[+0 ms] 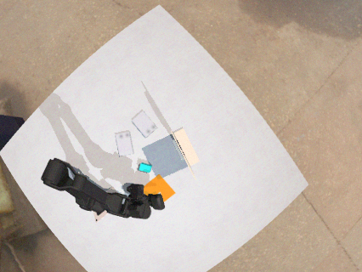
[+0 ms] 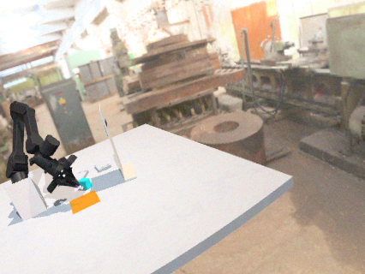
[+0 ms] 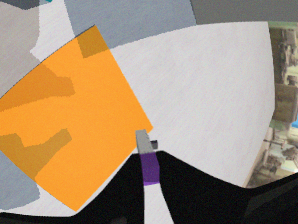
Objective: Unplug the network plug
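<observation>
My gripper (image 3: 148, 159) (image 2: 77, 186) is shut on the plug (image 3: 150, 175), a small purple body with a grey front part and a small dark piece at its side. The plug is out of the socket and held above the table, close to the orange marked square (image 1: 160, 187) (image 2: 85, 202) (image 3: 100, 100). In the wrist view its grey end overlaps the square's corner. In the top view the arm hides the fingertips and plug. The upright panel (image 2: 112, 143) (image 1: 189, 149) stands on a beige base (image 2: 128, 171), apart from the gripper.
A cyan block (image 1: 144, 167) (image 2: 85, 183) sits beside the square, near the gripper. Two pale flat plates (image 1: 144, 123) (image 1: 124, 143) lie left of the panel. A white slanted board (image 2: 26, 199) stands by the arm. Shadows of arm and fingers fall across the table and square.
</observation>
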Robot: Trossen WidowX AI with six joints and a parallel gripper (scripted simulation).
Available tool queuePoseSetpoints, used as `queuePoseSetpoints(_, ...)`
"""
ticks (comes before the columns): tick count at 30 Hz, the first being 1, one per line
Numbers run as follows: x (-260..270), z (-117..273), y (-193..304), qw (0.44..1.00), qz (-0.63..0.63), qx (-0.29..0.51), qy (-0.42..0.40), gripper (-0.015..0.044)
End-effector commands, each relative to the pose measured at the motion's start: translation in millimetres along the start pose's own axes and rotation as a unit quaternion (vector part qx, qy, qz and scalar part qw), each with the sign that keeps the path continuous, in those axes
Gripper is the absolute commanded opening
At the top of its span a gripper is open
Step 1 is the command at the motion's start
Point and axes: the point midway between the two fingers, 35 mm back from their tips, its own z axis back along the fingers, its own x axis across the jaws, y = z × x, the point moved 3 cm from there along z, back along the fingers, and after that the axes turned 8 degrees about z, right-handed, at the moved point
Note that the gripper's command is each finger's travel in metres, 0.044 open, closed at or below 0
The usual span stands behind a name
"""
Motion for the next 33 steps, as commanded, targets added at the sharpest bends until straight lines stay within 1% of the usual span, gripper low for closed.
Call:
queuePoseSetpoints(1, 4, -4, -1, 1.000, -0.003, -0.002, -0.002, 0.0000)
queuePoseSetpoints(33, 20, -29, -3, 1.000, -0.004, -0.002, -0.003, 0.0000)
